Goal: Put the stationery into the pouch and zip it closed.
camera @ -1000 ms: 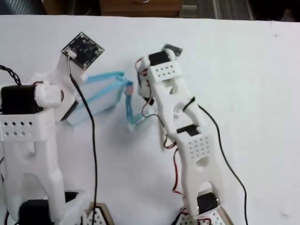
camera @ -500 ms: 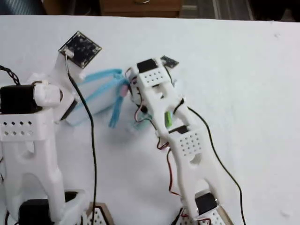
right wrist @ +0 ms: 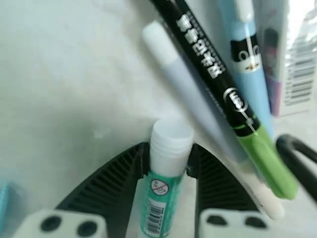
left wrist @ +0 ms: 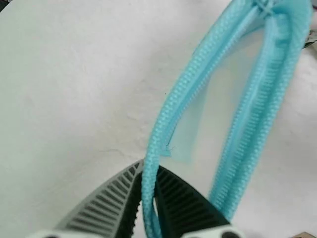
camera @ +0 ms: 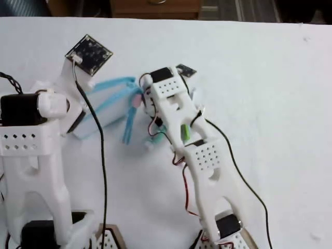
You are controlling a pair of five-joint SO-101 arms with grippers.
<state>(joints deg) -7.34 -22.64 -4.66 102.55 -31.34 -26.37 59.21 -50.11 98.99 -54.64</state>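
Left gripper (left wrist: 148,171): clamped on pouch (left wrist: 195,79) zipper edge; soft, floppy fabric, likely shifts.
Right gripper (right wrist: 168,151): closed around glue stick (right wrist: 163,183), lower centre; light, rigid, smooth; grip at white cap end.

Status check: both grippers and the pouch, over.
Left gripper shut on pouch edge. Right gripper shut on glue stick. Pens loose on table beside it.
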